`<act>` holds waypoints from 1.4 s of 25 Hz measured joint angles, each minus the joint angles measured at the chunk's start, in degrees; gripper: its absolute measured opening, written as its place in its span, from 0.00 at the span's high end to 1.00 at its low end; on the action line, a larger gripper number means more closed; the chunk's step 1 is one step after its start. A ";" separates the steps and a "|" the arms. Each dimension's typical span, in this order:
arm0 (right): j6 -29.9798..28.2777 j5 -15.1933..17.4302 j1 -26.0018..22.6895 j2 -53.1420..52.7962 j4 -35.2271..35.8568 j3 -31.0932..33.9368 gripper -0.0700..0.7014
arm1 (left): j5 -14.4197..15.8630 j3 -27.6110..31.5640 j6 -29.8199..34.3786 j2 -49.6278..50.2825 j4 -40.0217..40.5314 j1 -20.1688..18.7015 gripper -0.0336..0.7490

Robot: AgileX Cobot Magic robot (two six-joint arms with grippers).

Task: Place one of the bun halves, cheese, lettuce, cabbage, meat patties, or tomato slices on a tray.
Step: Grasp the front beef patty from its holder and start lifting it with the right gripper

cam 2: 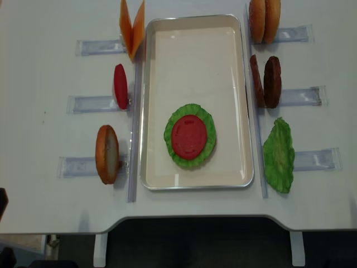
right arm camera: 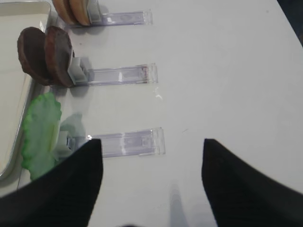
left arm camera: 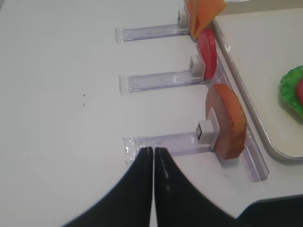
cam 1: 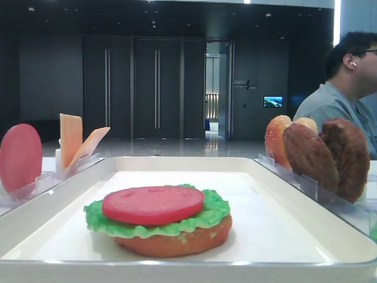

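Your right claw (right arm camera: 151, 177) is hanging with its jaws spread wide and nothing between them; your left claw (left arm camera: 154, 156) is pinched fully together, also carrying nothing.

You are looking at the white tray (cam 2: 195, 44) holding a stack of bun half (cam 1: 177, 239), lettuce (cam 2: 207, 146) and tomato slice (cam 2: 188, 137) near its front. To its right the two meat patties (cam 2: 266, 81) are standing upright in a clear rack (right arm camera: 120, 74), with a lettuce leaf (cam 2: 279, 155) standing in its rack nearer you. Left of the tray, cheese (cam 2: 133, 25), another tomato slice (cam 2: 120, 85) and another bun half (cam 2: 106, 153) are standing in their racks.
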 joint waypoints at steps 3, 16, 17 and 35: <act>-0.82 0.00 0.00 0.87 -0.06 -0.32 0.34 | 0.00 0.00 0.00 0.00 0.00 0.00 0.96; -0.76 2.15 0.00 18.29 1.42 -4.07 0.34 | 0.00 0.00 0.00 0.00 0.00 0.00 0.96; -0.52 2.22 0.00 19.95 1.42 -4.60 0.34 | 0.00 0.00 0.00 0.00 0.00 0.00 0.96; -0.22 4.85 0.00 47.87 1.47 -21.65 0.34 | 0.00 0.00 0.00 0.00 -0.05 0.00 0.96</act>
